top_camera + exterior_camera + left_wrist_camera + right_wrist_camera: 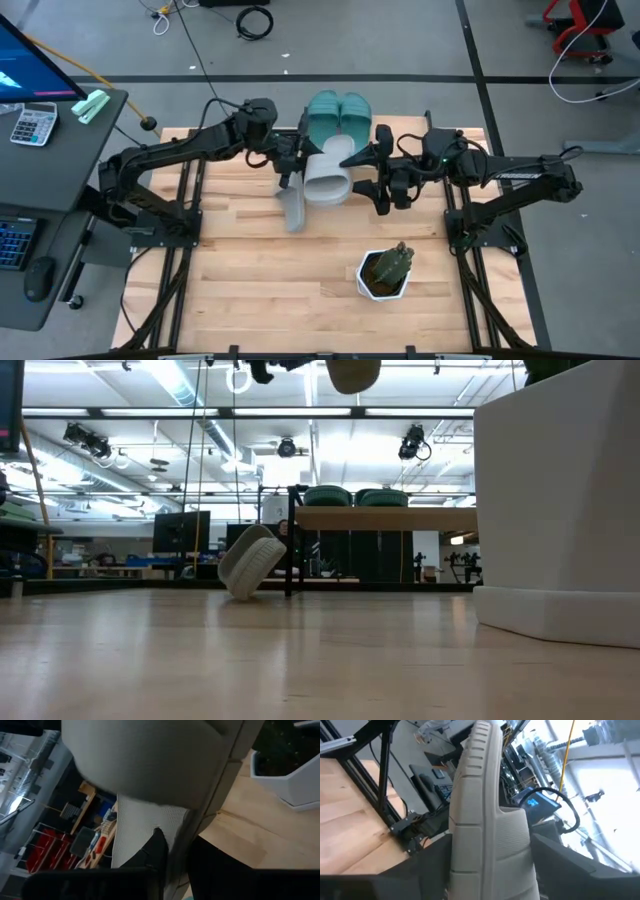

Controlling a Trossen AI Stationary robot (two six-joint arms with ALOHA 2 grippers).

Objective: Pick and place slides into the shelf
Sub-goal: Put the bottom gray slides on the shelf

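My left claw (290,185) gripped one grey slide (292,207); my right claw (368,172) stood open around the same grey slide (328,172), teal pair (337,118) just beyond.

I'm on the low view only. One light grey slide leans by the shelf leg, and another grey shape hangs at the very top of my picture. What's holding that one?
Observer: The left gripper is shut on it. It is the second light grey rubber slide sandal, lifted off the table.
Operator: And the right arm?
Observer: The right gripper is at that same raised slide, coming in from the opposite side.
Operator: What's the white wall filling my right side?
Observer: A white pot with a green plant, standing on the wooden tabletop in front of the right arm.
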